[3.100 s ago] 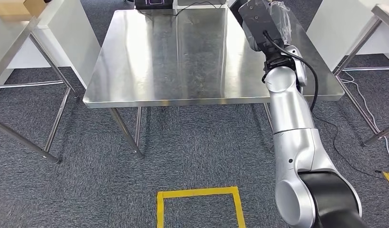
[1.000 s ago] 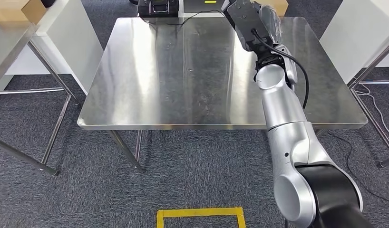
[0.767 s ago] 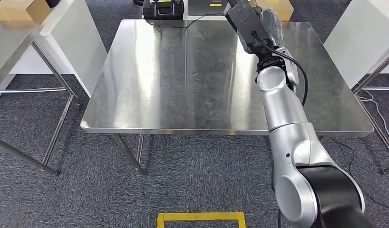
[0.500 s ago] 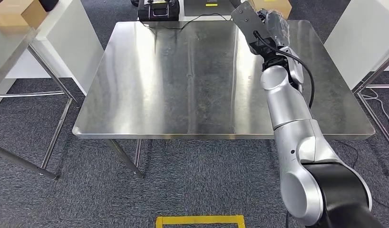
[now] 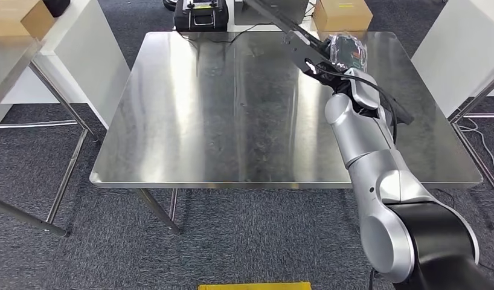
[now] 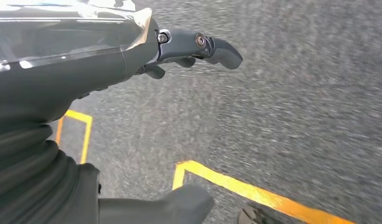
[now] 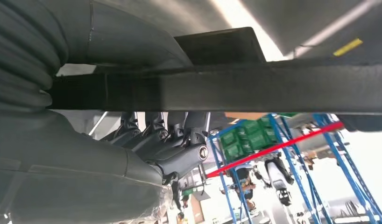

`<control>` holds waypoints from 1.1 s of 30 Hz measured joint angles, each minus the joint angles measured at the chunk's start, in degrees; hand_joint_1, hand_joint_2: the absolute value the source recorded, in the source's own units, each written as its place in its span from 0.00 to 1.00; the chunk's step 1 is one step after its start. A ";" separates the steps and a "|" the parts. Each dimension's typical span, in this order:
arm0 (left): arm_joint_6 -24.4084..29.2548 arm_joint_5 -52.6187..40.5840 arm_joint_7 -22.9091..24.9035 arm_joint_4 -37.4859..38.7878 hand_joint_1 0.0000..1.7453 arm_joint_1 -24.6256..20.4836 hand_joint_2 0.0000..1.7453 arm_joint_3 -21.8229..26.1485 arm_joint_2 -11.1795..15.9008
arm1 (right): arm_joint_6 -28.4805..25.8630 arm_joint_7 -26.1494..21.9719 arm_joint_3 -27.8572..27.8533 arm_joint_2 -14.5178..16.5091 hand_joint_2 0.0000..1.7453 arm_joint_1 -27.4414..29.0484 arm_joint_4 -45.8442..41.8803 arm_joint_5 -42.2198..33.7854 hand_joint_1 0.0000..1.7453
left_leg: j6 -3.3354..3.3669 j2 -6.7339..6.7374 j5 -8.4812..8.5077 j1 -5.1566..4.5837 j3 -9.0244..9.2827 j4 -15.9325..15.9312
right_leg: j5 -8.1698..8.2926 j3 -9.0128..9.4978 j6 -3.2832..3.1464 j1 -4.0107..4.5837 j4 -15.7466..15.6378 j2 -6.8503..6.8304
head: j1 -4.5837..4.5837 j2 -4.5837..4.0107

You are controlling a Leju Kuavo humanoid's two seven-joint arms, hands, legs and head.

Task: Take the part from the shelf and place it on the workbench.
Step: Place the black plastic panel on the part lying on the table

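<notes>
Nearest the viewer, a strip of yellow floor tape (image 5: 255,285) crosses the dark grey carpet (image 5: 244,235) at the lower edge of the head view; the left wrist view looks down on the same carpet and yellow lines, and there the left hand (image 6: 189,46) hangs over the floor with its dark fingers (image 6: 219,46) loosely extended and nothing in them. Beyond the tape stands the square stainless-steel workbench (image 5: 232,115) on slanted metal legs; the silver right arm (image 5: 368,157) rises from the lower right and reaches over the bench's right half. At its end the right hand (image 5: 347,54), wrapped in clear plastic, sits above the far right part of the bench top and grips the long flat black part (image 5: 293,33), which slants up and away toward the far edge, tilted and held clear of the surface; the right wrist view shows the dark fingers (image 7: 180,144) curled under this black bar. Behind the bench lie a black case (image 5: 201,15) with a cable and a brown cardboard box (image 5: 341,13); white tables flank both sides, the left one carrying another cardboard box (image 5: 18,15).
</notes>
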 joint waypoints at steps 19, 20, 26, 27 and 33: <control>-9.36 -0.39 -10.84 -0.05 0.00 -0.14 1.00 -0.22 0.70 | 1.03 12.05 1.71 -6.51 1.00 4.38 5.47 12.07 1.00 | 1.07 -0.16 -0.22 -0.46 0.03 0.02 | 0.34 0.46 0.58 -0.43 -1.12 -0.29 | 0.01 0.00; -9.64 -0.34 -10.83 -0.04 0.00 -0.18 1.00 -0.22 0.61 | 1.12 12.55 1.71 -6.75 1.00 4.83 5.66 12.22 1.00 | 1.07 -0.16 -0.22 -0.46 0.03 0.01 | 0.34 0.45 0.58 -0.43 -1.12 -0.29 | 0.01 0.00; -9.75 -0.75 -9.43 -0.04 0.00 -0.32 1.00 -0.22 0.25 | 1.21 13.60 1.71 -7.91 1.00 7.76 6.68 12.43 1.00 | 1.06 -0.12 -0.22 -0.36 0.04 0.00 | 0.34 0.42 0.58 -0.40 -1.11 -0.29 | -0.01 0.00; -9.74 -0.77 -9.31 -0.04 0.00 -0.35 1.00 -0.22 0.22 | 1.19 13.63 1.71 -8.03 1.00 8.15 6.80 12.44 1.00 | 1.06 -0.12 -0.22 -0.33 0.04 -0.01 | 0.34 0.42 0.57 -0.39 -1.10 -0.28 | -0.01 0.00; -9.29 -0.44 -9.40 -0.04 0.00 -0.56 1.00 -0.16 0.16 | 0.44 14.52 1.89 -8.18 1.00 9.30 7.18 12.46 1.00 | 1.05 -0.11 -0.23 -0.24 0.04 -0.04 | 0.33 0.41 0.57 -0.32 -1.10 -0.28 | -0.01 0.00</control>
